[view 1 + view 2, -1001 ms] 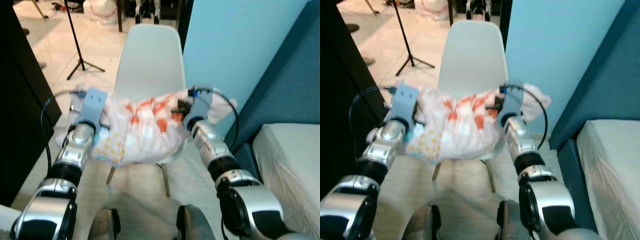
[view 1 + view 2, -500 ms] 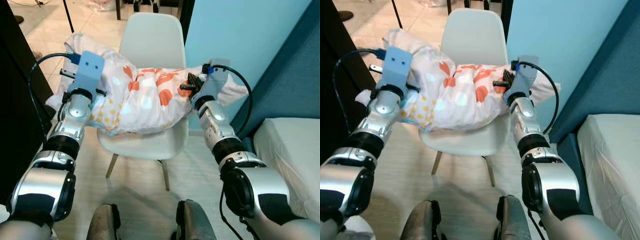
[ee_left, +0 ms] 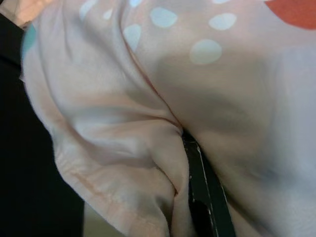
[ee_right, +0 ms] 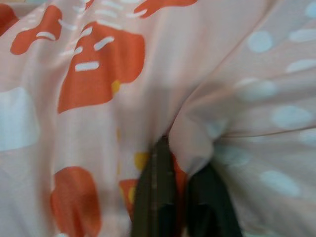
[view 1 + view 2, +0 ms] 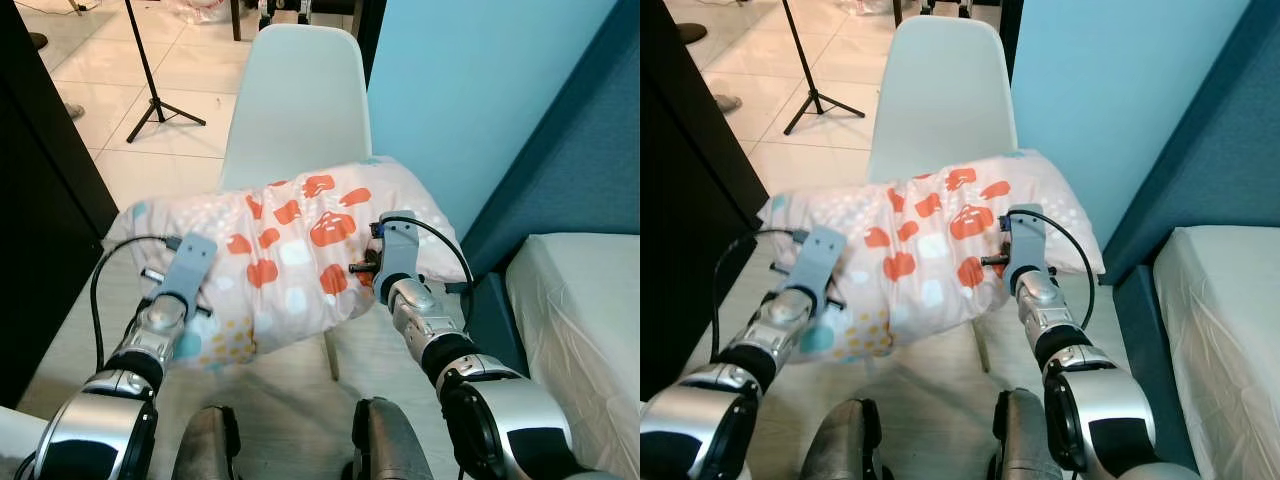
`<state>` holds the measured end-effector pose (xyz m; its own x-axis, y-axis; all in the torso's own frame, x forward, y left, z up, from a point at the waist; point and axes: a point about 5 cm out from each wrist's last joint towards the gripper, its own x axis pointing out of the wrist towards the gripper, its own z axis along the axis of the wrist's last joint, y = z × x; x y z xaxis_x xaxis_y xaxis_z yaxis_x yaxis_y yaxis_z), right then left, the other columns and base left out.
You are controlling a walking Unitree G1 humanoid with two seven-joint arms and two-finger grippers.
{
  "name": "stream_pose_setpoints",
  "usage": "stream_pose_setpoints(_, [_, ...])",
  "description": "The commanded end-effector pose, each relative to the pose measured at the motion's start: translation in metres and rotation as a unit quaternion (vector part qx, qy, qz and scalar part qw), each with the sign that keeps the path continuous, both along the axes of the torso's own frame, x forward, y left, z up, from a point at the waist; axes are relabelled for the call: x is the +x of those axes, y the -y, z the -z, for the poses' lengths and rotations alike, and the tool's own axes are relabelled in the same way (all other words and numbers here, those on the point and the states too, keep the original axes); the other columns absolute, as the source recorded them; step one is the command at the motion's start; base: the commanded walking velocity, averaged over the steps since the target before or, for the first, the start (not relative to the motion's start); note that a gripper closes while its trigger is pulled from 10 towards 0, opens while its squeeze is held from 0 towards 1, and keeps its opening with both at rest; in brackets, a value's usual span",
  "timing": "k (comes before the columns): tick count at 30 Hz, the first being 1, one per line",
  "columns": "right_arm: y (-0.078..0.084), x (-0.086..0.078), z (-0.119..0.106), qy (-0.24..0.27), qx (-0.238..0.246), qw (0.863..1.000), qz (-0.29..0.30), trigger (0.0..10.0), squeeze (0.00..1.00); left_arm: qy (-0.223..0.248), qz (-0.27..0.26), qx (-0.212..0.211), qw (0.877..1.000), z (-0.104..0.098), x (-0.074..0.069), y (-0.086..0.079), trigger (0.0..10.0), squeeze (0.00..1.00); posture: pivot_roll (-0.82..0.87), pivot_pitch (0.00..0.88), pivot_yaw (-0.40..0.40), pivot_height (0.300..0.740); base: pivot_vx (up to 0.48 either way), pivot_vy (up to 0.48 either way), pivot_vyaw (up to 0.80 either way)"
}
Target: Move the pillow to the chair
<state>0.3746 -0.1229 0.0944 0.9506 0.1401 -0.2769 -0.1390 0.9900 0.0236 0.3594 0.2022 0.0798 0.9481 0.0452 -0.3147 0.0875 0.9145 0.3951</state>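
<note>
Nearly done — the pillow (image 5: 300, 255) lies across the chair (image 5: 295, 110) seat, apparently resting there, though both the left gripper (image 3: 185, 163) and right gripper (image 4: 170, 190) pinch its fabric — only letting go remains.

Both arms are silver metal with black joint rings. Each wrist carries a pale blue-grey camera block (image 5: 189, 262) with a looping black cable (image 5: 436, 240). The fingers (image 4: 157, 197) are black.
</note>
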Motion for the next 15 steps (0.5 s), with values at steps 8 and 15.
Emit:
stream_pose_setpoints(8, [0.003, -0.002, 0.004, -0.013, 0.02, 1.0, 0.015, 10.0, 1.0, 0.002, -0.012, -0.053, 0.999, -0.009, 0.005, -0.004, 10.0, 1.0, 0.04, 0.11, -0.085, 0.61, 0.0, 0.0, 0.0])
stream_pose_setpoints(15, [0.02, -0.002, 0.005, -0.021, 0.04, 0.997, 0.057, 10.0, 1.0, 0.014, -0.035, -0.063, 0.997, -0.01, 0.002, -0.018, 10.0, 1.0, 0.05, 0.068, -0.083, 0.61, 0.0, 0.0, 0.0])
